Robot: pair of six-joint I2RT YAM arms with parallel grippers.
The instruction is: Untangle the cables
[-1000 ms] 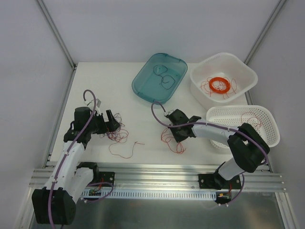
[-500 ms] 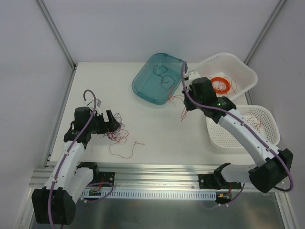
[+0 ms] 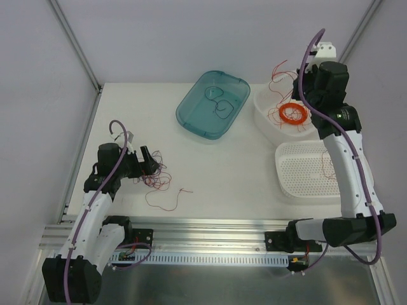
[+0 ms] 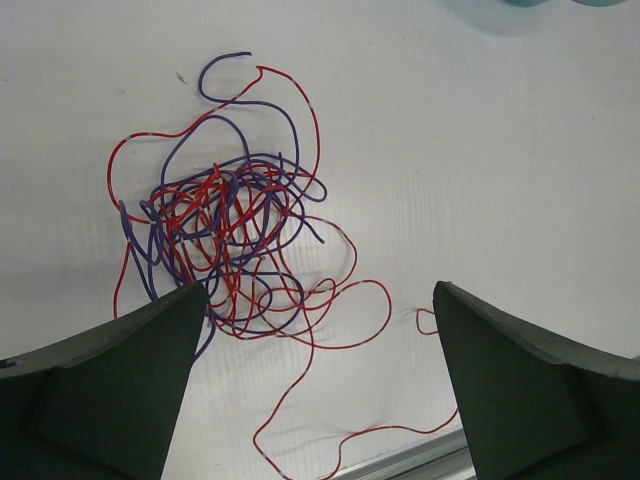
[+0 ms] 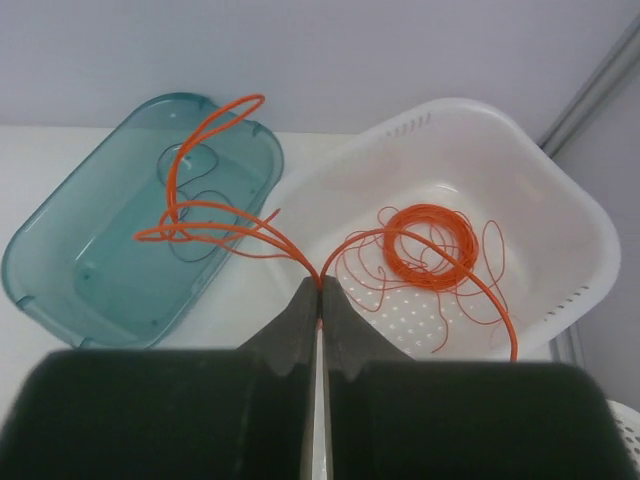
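The cables (image 4: pixel 221 236) are a wad of thin red and dark blue-purple wires on the white table at the left (image 3: pixel 156 177), with one long red strand (image 4: pixel 322 352) trailing toward the near edge. My left gripper (image 4: pixel 320 305) hovers just above the wad, open, holding nothing. My right gripper (image 5: pixel 320 283) is raised over the white tub (image 5: pixel 548 215) at the back right and is shut on a thin orange-red cable (image 5: pixel 208 212). That cable springs out in loops on both sides of the tips. In the top view its loops (image 3: pixel 280 71) stick up beside the gripper (image 3: pixel 304 84).
A flat orange ring coil (image 3: pixel 293 113) and loose strands lie in the tub. The teal tray (image 3: pixel 194 109) at the back middle holds dark wires (image 3: pixel 220 105). A white slotted basket (image 3: pixel 305 184) at the right holds a few red strands (image 3: pixel 331 162).
My right arm lifted off the middle of the table with its orange-red cable and swung back-right to above the white tub. The left arm and the wad stayed put.
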